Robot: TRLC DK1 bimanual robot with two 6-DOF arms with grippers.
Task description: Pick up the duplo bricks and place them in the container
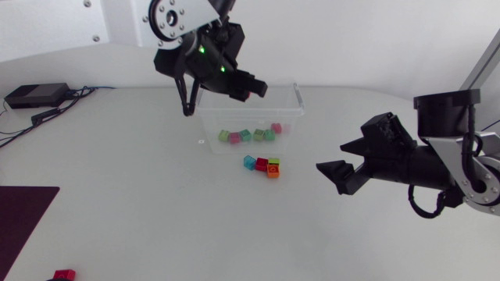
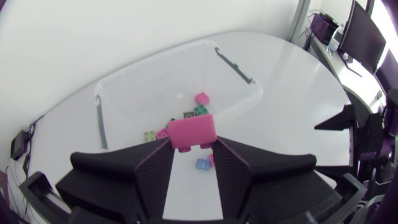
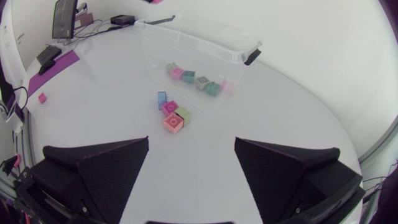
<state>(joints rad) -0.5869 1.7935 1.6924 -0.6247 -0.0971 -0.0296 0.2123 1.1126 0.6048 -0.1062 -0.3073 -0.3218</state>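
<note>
A small red brick (image 1: 64,275) lies at the table's near left corner beside a dark purple mat (image 1: 23,211).

Only the left wrist view clearly shows the left gripper's (image 2: 193,146) load. Its jaws are clenched on a pink duplo brick (image 2: 191,132), one finger on each end. The brick's long axis runs level from finger to finger. In the head view the gripper hides most of this brick as it hangs over the left back rim of the clear plastic rectangular container (image 1: 291,95).

The container's long side runs left to right in the head view. Along its front wall lies a row of green, pink and teal bricks (image 1: 245,135).

Just in front of the container, on the table, sits a cluster. It holds a blue brick (image 1: 249,161), a red brick (image 1: 262,164) and an orange brick (image 1: 273,169). The right wrist view shows a green brick (image 3: 182,114) touching the orange one.

To the right of the cluster and well apart from it, the right gripper (image 1: 344,158) hovers with its jaws spread wide and nothing between them.
</note>
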